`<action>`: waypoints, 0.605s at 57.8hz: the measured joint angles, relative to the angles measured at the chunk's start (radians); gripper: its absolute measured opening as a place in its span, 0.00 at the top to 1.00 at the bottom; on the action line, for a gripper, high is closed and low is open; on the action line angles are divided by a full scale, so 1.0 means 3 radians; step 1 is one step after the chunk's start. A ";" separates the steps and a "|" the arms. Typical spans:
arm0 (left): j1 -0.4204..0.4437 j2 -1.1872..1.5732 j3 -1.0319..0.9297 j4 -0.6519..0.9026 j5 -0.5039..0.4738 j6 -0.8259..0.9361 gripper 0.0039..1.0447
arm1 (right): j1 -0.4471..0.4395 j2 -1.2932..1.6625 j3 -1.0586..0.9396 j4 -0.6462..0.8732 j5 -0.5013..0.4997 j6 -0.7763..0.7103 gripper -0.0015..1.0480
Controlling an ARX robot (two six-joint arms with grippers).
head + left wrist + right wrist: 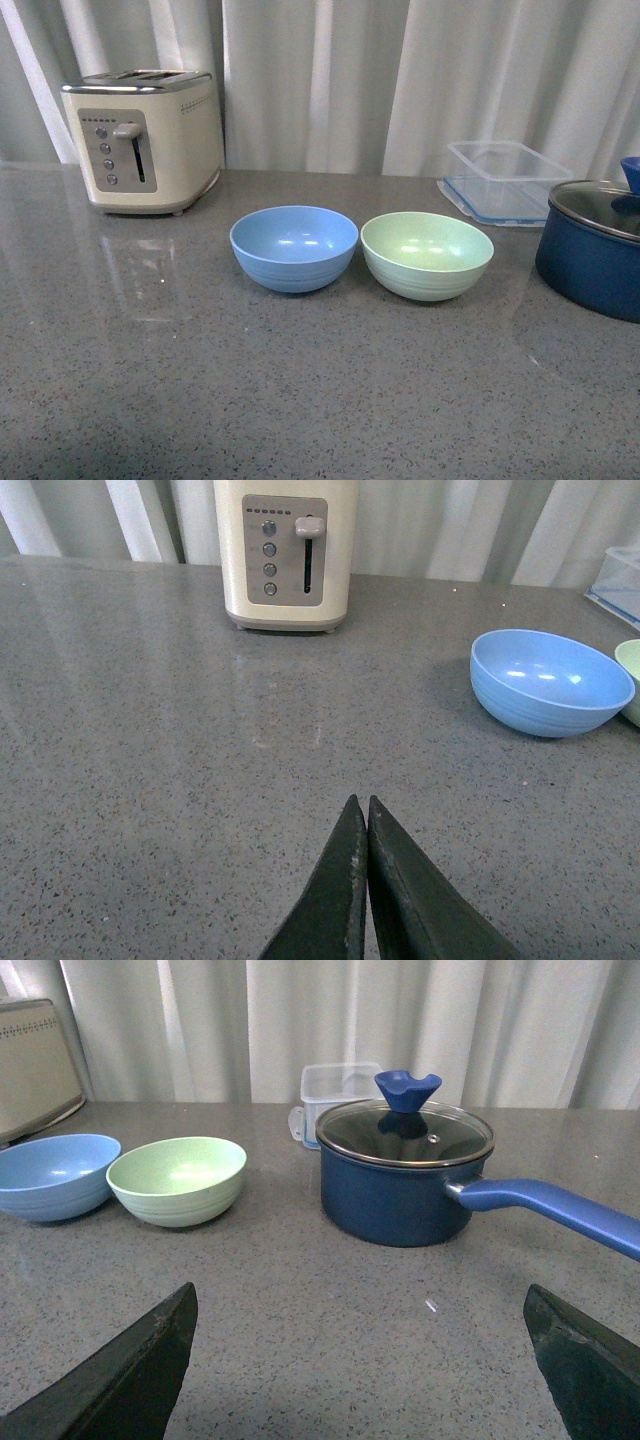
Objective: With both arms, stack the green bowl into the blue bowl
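Note:
The pale green bowl (427, 255) and the light blue bowl (294, 247) stand side by side, both empty, in the middle of the grey counter, the blue one to the left. Neither arm shows in the front view. My left gripper (361, 802) is shut with nothing in it, hovering over bare counter well short of the blue bowl (551, 682); only a sliver of the green bowl (630, 678) shows there. My right gripper (360, 1295) is open wide and empty, with the green bowl (177, 1180) and blue bowl (55, 1176) some way ahead of it.
A cream toaster (145, 138) stands at the back left. A dark navy lidded saucepan (592, 248) sits at the right, its long handle (550, 1210) reaching out past the right gripper. A clear plastic box (502, 180) lies behind it. White curtains close off the back.

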 joint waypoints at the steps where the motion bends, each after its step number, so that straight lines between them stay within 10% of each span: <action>1: 0.0000 -0.0014 -0.0009 -0.0006 0.0000 0.0000 0.97 | 0.0000 0.0000 0.0000 0.0000 0.0000 0.0000 0.10; 35: 0.0000 -0.0877 -0.0326 -0.0465 0.0004 0.0003 0.97 | 0.0000 0.0000 0.0000 0.0000 0.0000 0.0000 0.10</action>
